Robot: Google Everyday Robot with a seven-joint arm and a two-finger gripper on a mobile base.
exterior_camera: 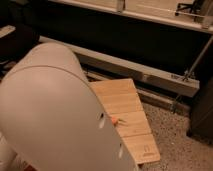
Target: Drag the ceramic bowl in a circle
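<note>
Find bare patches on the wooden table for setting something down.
The wooden table is bare at its far end near the metal rail and at its near corner by the floor. A small orange thing lies between, beside the white arm. The gripper is not in view.

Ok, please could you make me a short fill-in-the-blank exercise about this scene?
The robot's white arm covers the ____ side of the view. The table beside it is made of ____. A small thing on the table has ____ colour. The hand and the ceramic bowl are both ____ of view.
Missing words: left, wood, orange, out.
</note>
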